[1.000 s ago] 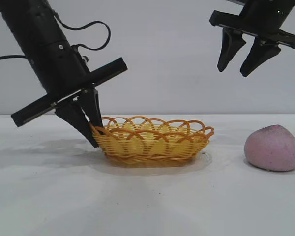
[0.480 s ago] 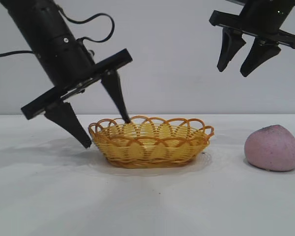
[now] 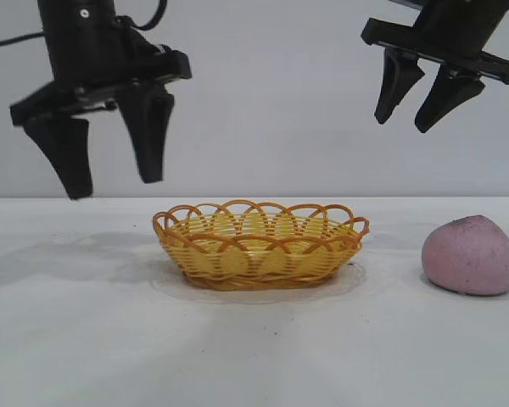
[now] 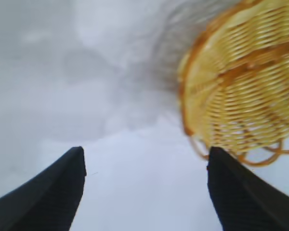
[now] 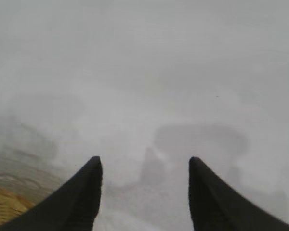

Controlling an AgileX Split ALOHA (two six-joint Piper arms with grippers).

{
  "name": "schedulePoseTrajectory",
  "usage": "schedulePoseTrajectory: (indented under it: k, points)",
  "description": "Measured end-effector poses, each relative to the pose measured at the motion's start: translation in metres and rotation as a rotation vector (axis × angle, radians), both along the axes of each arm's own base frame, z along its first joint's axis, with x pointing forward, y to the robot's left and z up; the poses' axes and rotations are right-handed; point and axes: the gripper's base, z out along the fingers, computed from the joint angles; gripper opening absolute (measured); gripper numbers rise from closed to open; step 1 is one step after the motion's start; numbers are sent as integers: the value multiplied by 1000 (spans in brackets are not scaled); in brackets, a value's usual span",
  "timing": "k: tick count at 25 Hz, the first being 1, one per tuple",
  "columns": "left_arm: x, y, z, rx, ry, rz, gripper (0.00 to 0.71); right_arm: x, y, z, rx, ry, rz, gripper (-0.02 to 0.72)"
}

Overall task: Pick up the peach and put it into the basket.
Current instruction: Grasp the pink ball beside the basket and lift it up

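You are looking at a white bench (image 3: 254,356) carrying the basket (image 3: 260,244) near its middle and the peach (image 3: 470,255) sitting well apart to the right.

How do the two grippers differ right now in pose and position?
The left gripper points straight down, up and to the left of the basket; the right gripper is tilted. The left hangs lower, its tips nearer the table; the right sits higher, above the gap between basket and peach. Both are open and hold nothing.
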Motion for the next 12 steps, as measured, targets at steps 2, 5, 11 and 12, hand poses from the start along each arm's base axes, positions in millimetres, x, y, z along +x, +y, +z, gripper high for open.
schedulePoseTrajectory:
  k: [2, 5, 11, 12]
  points:
    - [2, 4, 0, 38, -20, -16, 470, 0, 0, 0, 0, 0, 0, 389]
    - [8, 22, 1, 50, -23, 16, 470, 0, 0, 0, 0, 4, 2, 389]
    - [18, 77, 0, 59, 14, 149, 470, 0, 0, 0, 0, 4, 2, 389]
    - [18, 83, 0, 60, 19, 163, 470, 0, 0, 0, 0, 4, 2, 389]
